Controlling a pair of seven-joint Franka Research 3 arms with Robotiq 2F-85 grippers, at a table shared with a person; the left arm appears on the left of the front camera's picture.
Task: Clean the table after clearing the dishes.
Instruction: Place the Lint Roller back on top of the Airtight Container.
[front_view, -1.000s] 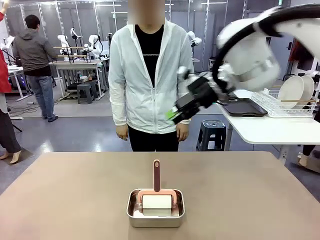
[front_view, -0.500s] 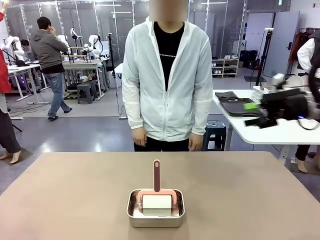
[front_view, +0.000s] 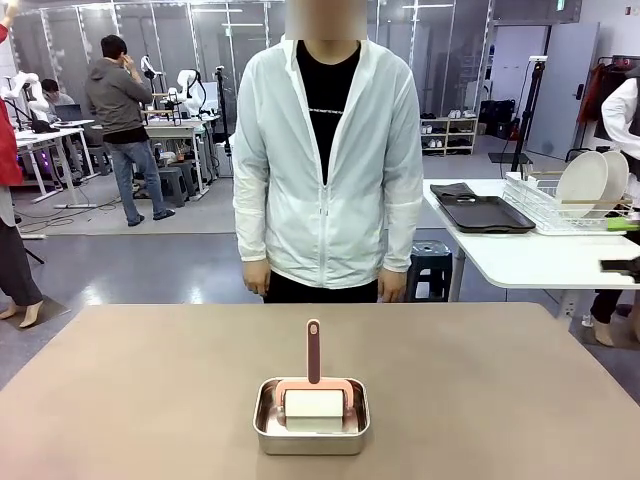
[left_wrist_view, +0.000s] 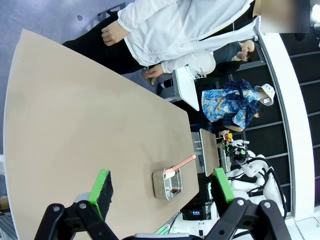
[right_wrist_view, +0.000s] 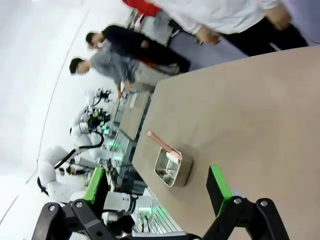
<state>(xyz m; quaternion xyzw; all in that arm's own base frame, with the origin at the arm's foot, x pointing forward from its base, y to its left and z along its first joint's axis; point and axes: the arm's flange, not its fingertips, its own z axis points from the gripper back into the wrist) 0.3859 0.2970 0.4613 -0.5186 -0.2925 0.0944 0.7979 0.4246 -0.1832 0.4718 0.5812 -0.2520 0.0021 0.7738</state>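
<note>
Right gripper (right_wrist_view: 159, 197) is hanging high over the table (front_view: 150, 390) w/ green pads spread wide and nothing between them; its fingertips are just poking in at the right edge of the front view. Left gripper (left_wrist_view: 161, 192) is likewise hovering well above the tabletop, jaws spread, empty. The dishes (front_view: 592, 182) are standing in the wire rack (front_view: 560, 212) on the white side table (front_view: 530, 260), w/ a dark tray (front_view: 485, 212) lying beside it, so clearing is looking done. The steel pan (front_view: 312, 420) is sitting near the robot's edge of the table, approx. centre, holding a pink-handled roller (front_view: 314, 400) whose handle is sticking up toward the person (front_view: 325, 160).

Judgement: the step in hand is fetching the roller to start cleaning. To do it well, whichever arm goes should be coming down over the handle, jaws across its width, pinching mid-handle, lifting straight up so the head clears the pan wall w/o dragging the pan. Then rolling in long overlapping passes, keeping the head flat on the top.

Vs. 1 s ago: the right arm was filling the upper right of the front view, gripper in front of the person's torso; half a sec ago it was over the side table; now it is pulling out to the frame edge. Person is standing at the far side, arms down. Pan and roller aren't shifting.
</note>
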